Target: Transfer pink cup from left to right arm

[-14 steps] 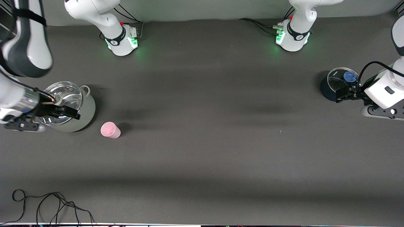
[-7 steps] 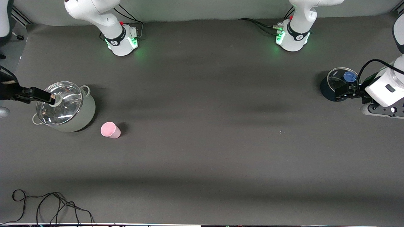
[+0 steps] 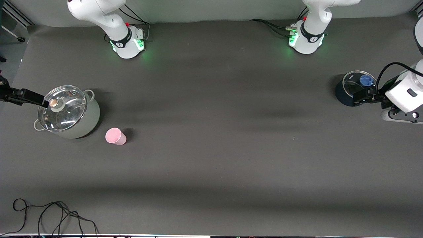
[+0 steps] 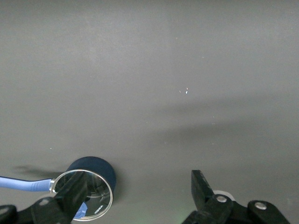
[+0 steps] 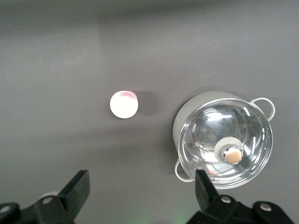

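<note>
Standing free on the matte dark table (image 3: 211, 158) beside the lidded steel pot (image 3: 67, 112), the smooth tapered pink cup (image 3: 115, 136) lies well clear of both spread-fingered grippers, the right gripper (image 5: 140, 186) above the steel pot and the left gripper (image 4: 135, 196) over the dark-blue glass-lidded pot (image 3: 353, 87).

Right end effector (image 3: 34, 98) cut off by front view's edge.

Even, dim overhead light leaves the dark table (image 3: 211, 158) flat, crossed by soft blurred shadow bands. Green base lights glow on it at 11 and 1 o'clock. Glare flares on the glass pot lid (image 5: 224, 142), and focus stays sharp throughout.
</note>
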